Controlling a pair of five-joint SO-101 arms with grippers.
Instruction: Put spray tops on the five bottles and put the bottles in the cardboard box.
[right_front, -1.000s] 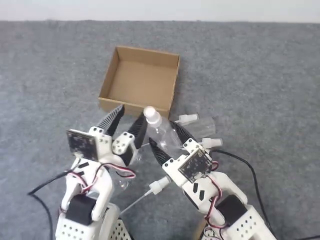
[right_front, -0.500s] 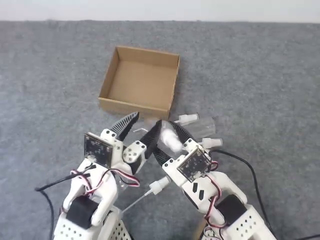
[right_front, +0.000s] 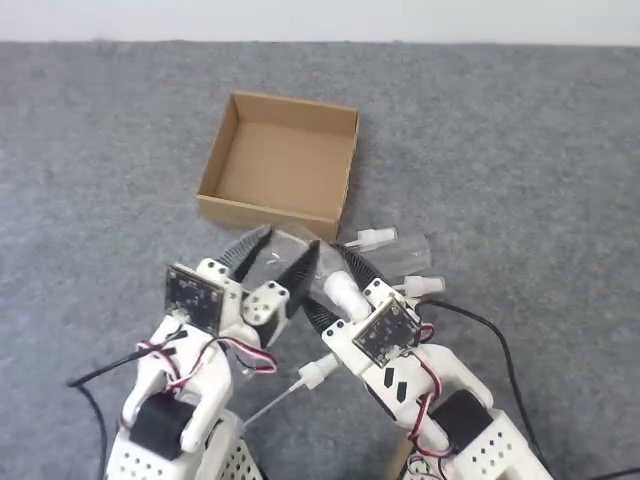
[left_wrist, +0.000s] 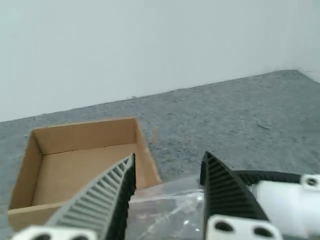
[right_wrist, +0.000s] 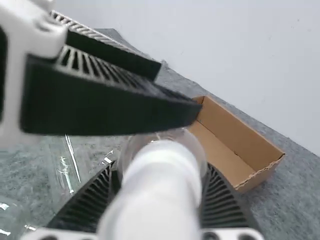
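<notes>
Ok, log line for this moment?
left gripper: part open around bottle | right gripper: shut on spray top | cardboard box: no bottles inside

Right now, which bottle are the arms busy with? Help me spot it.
Find the cardboard box; just before its near wall the two grippers meet. Between them is a clear bottle, the left gripper around its body, the right gripper on its white spray top. Unlike the loose spray tops nearby, it is held.

Table (right_front: 520, 150) is covered in grey, speckled, carpet-like fabric that lies flat. A plain pale wall (left_wrist: 150, 40) rises behind its far edge, unmarked. Light is soft and even, and shadows are faint.
</notes>
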